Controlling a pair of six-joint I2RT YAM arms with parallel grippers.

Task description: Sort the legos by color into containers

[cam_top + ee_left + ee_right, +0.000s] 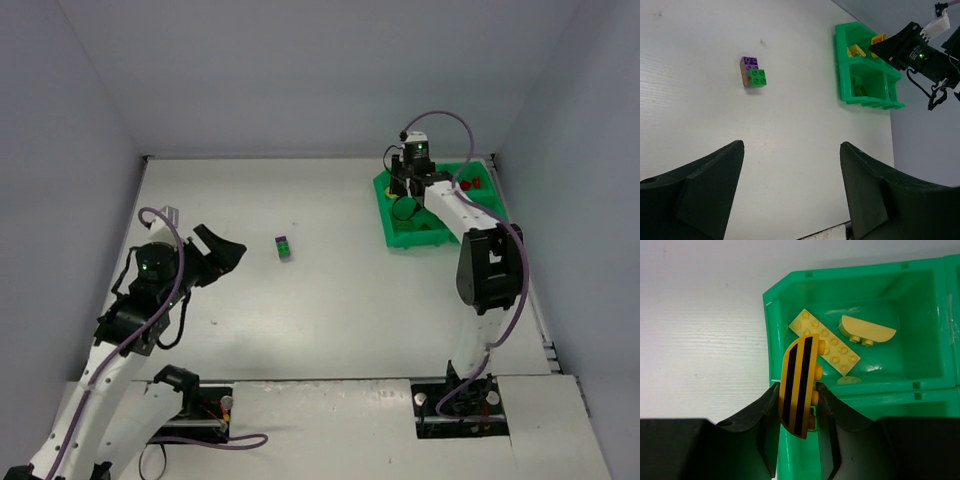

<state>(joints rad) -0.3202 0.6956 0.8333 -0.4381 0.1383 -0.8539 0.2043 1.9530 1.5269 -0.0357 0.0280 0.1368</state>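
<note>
Right gripper (pixel 797 389) pinches striped yellow brick (pixel 799 382) at bin of yellow bricks (pixel 920 315), 2 o'clock; purple-green stack (pixel 753 72) unsorted; left gripper (pixel 791 146) agape, empty.

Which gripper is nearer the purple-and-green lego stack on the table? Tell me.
Left. The left gripper hangs open to the left of the lego stack; the right gripper is far to its right over the tray, shut on a striped yellow lego.

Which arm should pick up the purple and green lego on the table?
Left. The left claw is open, facing the purple-and-green lego. The right claw is shut on a striped yellow lego over the tray.
</note>
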